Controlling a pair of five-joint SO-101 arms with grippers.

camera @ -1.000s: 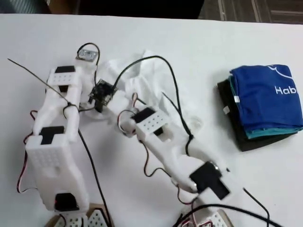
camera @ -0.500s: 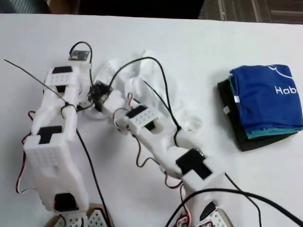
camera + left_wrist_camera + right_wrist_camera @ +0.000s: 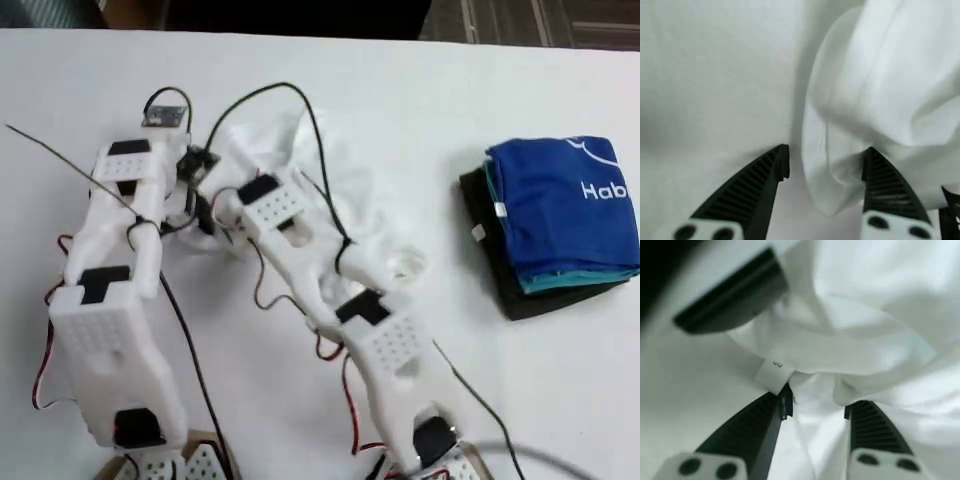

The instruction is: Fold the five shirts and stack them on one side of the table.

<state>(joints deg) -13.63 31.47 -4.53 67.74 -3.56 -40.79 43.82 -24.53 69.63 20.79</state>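
Observation:
A crumpled white shirt (image 3: 352, 190) lies mid-table, partly under both arms. My left gripper (image 3: 826, 162) is open, and a hanging fold of the white shirt (image 3: 885, 90) sits between its black fingers (image 3: 771, 172). My right gripper (image 3: 816, 407) is open too, with bunched white shirt (image 3: 850, 340) and a small label (image 3: 772, 374) between its tips. The left gripper's dark finger (image 3: 732, 292) shows close by in the right wrist view. In the high view both grippers meet at the shirt's left edge, near the left gripper (image 3: 192, 185).
A stack of folded shirts (image 3: 560, 210), blue on top of teal and black, rests at the table's right side. Cables loop over the arms and the shirt. Bare white table (image 3: 420, 85) lies along the far edge and between shirt and stack.
The right arm has swung left and away from the table's front edge, bringing its gripper up against the left one at the shirt's left edge. The left arm shifted only slightly.

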